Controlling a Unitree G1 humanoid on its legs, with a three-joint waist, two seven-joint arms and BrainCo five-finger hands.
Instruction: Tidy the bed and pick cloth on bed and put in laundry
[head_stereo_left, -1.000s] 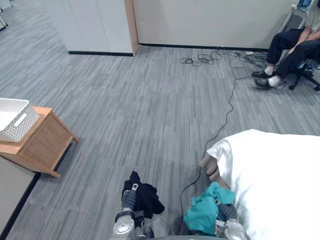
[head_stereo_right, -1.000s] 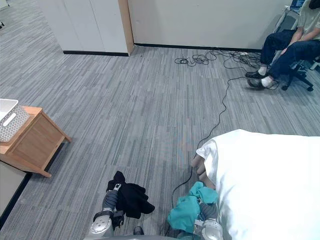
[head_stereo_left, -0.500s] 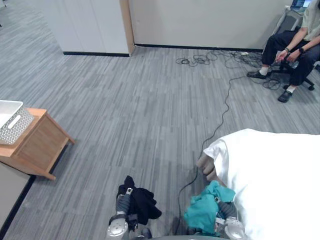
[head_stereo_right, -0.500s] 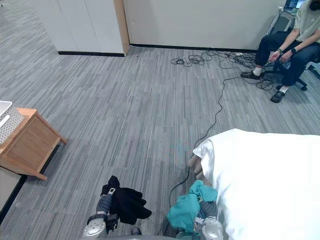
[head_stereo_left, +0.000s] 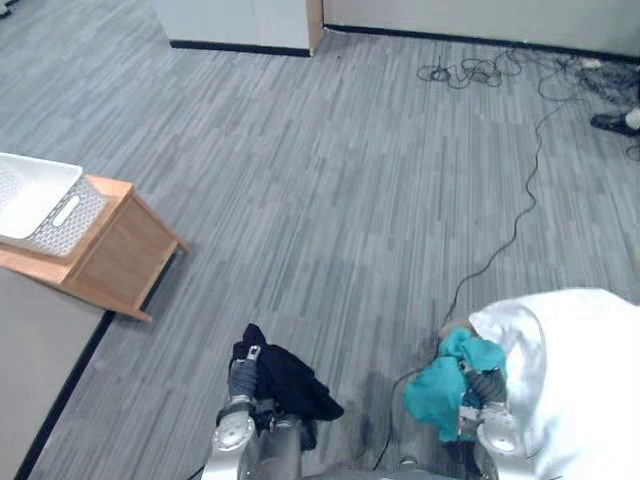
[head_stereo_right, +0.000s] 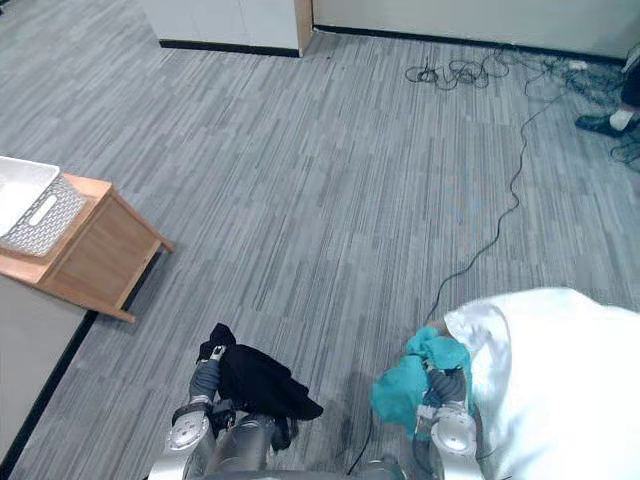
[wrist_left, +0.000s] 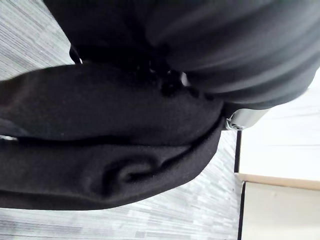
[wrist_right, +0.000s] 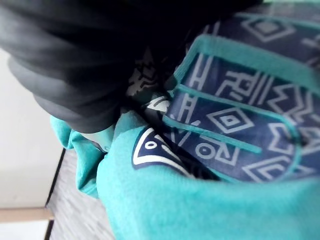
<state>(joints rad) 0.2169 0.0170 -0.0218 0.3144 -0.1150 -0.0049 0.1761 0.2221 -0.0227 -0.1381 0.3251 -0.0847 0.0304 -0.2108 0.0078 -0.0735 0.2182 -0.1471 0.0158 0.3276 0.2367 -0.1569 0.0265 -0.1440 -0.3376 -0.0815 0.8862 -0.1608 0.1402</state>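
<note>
Found the left hand (head_stereo_left: 241, 378) low over the grey carpet (head_stereo_left: 330, 200), buried in a black cloth (head_stereo_left: 290, 385) bunched against its dark cover and spilling off to its right. Could not tell there whether clamped or slack. Found the right hand (head_stereo_left: 487, 388) level with it and well apart, likewise sunk in a teal cloth (head_stereo_left: 440, 388) with a navy patterned panel, heaped over the hand and hanging to its left. Could not tell the grip here either. Noted both cloths up off the floor, carried at the hands rather than lying on the bed (head_stereo_left: 590, 380). Placed that bed, under a white sheet, just to the right of the right hand, with the sheet's near corner close against the teal cloth; touching or not, could not say. Spotted a white basket (head_stereo_left: 35, 200) well ahead and far to the left of the left hand, standing on a small wooden desk (head_stereo_left: 115, 260). Made out a tangle of cables (head_stereo_left: 470, 70) on the carpet far ahead of the right hand, near the wall. Caught a person's dark shoe (head_stereo_left: 612, 122) far ahead and to the right of the right hand.
</note>
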